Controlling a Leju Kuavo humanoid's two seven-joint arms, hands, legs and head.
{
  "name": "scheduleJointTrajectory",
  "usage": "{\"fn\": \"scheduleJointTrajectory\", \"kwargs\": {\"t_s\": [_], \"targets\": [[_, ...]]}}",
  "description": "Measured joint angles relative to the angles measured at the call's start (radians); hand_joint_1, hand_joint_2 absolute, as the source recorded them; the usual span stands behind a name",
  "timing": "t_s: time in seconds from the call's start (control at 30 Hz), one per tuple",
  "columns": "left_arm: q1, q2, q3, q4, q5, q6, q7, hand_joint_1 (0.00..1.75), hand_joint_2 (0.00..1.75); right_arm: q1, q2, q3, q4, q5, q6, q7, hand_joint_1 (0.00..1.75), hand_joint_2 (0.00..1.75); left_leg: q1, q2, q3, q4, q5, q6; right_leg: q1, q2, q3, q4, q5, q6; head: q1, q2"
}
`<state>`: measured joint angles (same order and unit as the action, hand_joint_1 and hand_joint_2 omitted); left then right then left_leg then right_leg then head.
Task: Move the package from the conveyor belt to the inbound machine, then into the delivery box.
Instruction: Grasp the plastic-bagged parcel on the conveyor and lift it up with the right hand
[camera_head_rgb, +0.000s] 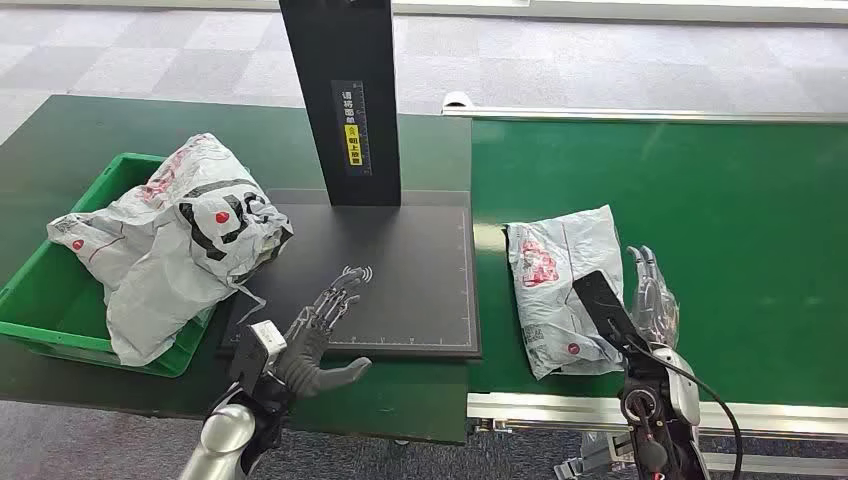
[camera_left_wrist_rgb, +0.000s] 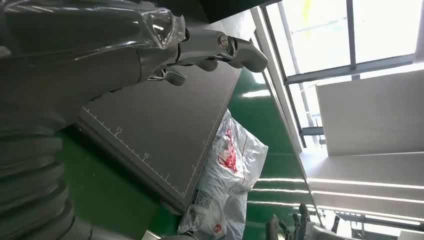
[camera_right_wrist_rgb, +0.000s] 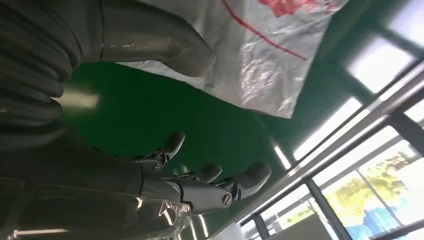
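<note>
Beside the crumpled grey plastic package (camera_head_rgb: 562, 292), the right hand (camera_head_rgb: 650, 290) is held open for grasping; the left hand (camera_head_rgb: 322, 335) is spread, empty.

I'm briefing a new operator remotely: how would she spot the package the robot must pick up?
Find the green conveyor belt right of the black inbound machine. The package lies flat on it, beside the right hand. Unlike the crumpled bags in the green box, it lies alone.
</note>
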<state>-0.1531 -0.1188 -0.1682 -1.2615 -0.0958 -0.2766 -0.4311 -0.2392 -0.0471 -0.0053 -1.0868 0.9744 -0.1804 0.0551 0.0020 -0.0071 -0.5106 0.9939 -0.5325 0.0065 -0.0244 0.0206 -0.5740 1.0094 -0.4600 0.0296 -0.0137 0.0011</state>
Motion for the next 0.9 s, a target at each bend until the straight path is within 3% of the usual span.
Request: {"fn": "scheduleJointTrajectory", "kwargs": {"t_s": [0.47,0.6,0.7,0.9], "targets": [[-0.015,-0.017,-0.003,0.025,-0.018,0.001,0.017,0.00,1.75,-0.052,-0.012,0.024,0.286,0.143,0.222,0.180,0.00,1.75,0.000,0.000,-0.001,0.000,0.000,0.000,0.000,0.000,-0.001,0.000,0.000,0.000,0.000,0.000],[-0.033,-0.023,-0.006,0.045,-0.019,0.002,0.018,0.00,1.75,-0.085,-0.019,0.026,0.343,0.142,0.284,0.163,1.75,1.75,0.000,0.002,0.003,0.000,0.000,0.000,0.000,0.001,0.001,-0.001,0.000,0.000,0.000,0.000],[-0.048,-0.026,-0.007,0.060,-0.019,0.005,0.020,0.00,1.75,-0.111,-0.023,0.027,0.386,0.129,0.314,0.115,1.75,1.75,0.000,0.002,0.005,0.000,0.000,0.000,0.000,0.002,0.005,-0.001,0.000,0.000,0.000,0.000],[-0.031,-0.027,-0.006,0.054,-0.019,0.012,0.027,0.00,1.75,-0.149,-0.025,0.033,0.434,0.096,0.287,0.048,1.75,1.75,-0.001,0.002,0.007,0.000,0.000,0.001,0.000,0.001,0.006,-0.001,0.001,0.000,0.000,0.000]]}}
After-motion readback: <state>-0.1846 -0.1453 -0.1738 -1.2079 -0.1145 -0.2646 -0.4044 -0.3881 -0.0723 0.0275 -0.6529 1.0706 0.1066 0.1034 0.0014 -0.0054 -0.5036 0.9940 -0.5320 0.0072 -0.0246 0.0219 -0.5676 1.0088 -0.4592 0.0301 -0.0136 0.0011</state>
